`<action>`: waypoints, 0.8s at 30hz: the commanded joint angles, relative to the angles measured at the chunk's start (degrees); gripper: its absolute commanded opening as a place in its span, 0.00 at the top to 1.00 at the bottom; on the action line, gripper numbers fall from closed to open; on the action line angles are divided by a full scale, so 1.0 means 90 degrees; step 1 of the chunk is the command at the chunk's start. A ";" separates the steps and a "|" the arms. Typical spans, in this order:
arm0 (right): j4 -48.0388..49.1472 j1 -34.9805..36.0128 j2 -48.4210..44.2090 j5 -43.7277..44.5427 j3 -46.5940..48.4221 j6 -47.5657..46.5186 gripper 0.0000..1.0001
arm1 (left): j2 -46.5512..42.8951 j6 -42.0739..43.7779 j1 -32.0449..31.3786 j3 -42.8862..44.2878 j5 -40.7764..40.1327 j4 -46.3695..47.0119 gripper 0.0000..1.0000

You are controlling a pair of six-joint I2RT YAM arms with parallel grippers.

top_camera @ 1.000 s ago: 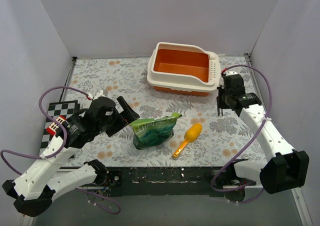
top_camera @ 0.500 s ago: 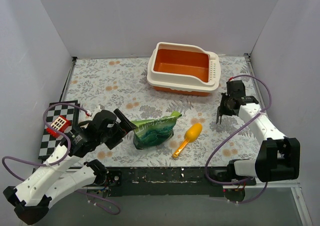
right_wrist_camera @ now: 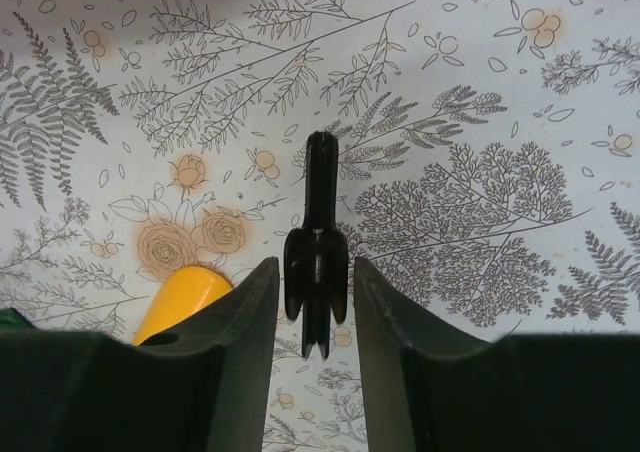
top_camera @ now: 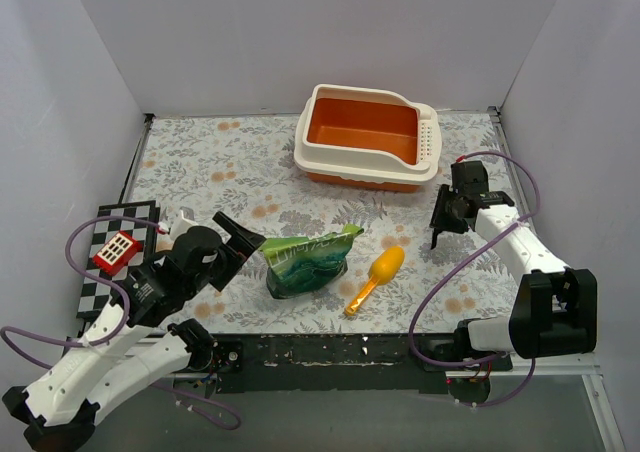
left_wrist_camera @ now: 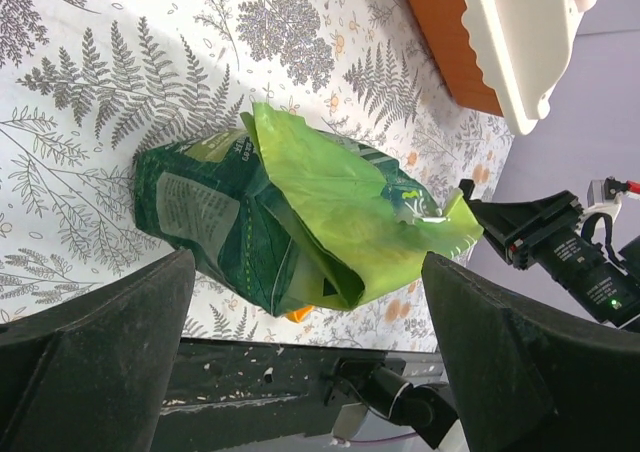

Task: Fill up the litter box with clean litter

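The large rectangular plastic litter box (top_camera: 304, 150), white-rimmed and orange inside, sits at the far side of the floral table (top_camera: 200, 162), bare; I see no clean litter anywhere. The crinkly green foil bag (top_camera: 305, 264) lies near the front edge, the left gripper (left_wrist_camera: 308, 272) spread wide just beside it. Best to pinch the crumpled top fold and keep the mouth raised until over the box. The yellow-orange plastic scoop (top_camera: 378, 275) lies beside the bag; the right gripper (right_wrist_camera: 315, 267), narrowly parted and empty, hovers apart.
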 commanded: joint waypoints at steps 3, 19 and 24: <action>0.0072 -0.0021 -0.0064 -0.0069 0.0114 0.0106 0.52 | 0.0207 -0.0711 0.0008 -0.0031 -0.0176 0.0430 0.02; -0.0270 -0.0021 -0.0757 -0.0381 0.0651 -0.0011 0.46 | 0.0988 -0.0496 0.0173 -0.0363 -0.0049 0.1475 0.02; -0.0280 -0.0012 -0.0874 -0.0556 0.0642 -0.0040 0.48 | 0.1184 -0.0125 0.0641 -0.0587 0.0223 0.1904 0.02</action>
